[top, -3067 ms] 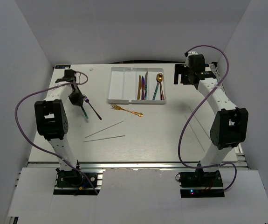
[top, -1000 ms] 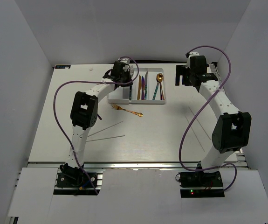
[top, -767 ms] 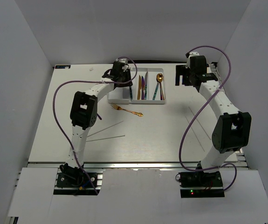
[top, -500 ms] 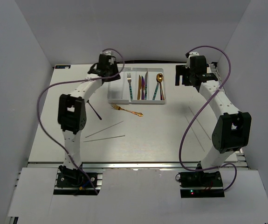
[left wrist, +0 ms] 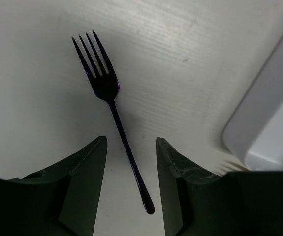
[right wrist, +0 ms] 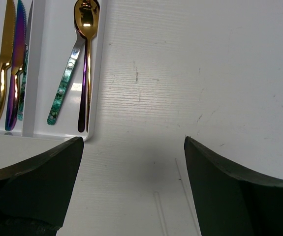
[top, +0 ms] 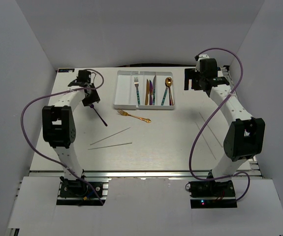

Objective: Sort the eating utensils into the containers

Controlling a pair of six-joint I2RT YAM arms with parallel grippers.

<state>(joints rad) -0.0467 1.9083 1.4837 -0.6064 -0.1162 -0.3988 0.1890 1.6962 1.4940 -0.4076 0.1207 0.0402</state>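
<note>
- Left end effector (left wrist: 130, 143) fingers apart, straddling the purple fork (left wrist: 104, 86) handle on the table (left wrist: 190, 54), left of the tray (top: 125, 91).
- Right end effector (right wrist: 131, 147) fingers apart.

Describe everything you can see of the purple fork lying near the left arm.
The purple fork is slim, dark and glossy, apparently metal, with a violet sheen. It has four straight tines, a narrow neck and a thin handle ending in a small rounded tip. It lies flat on the white table, outside the tray and apart from it. Its handle runs between the open fingers of the left end effector, with a gap on each side.
</note>
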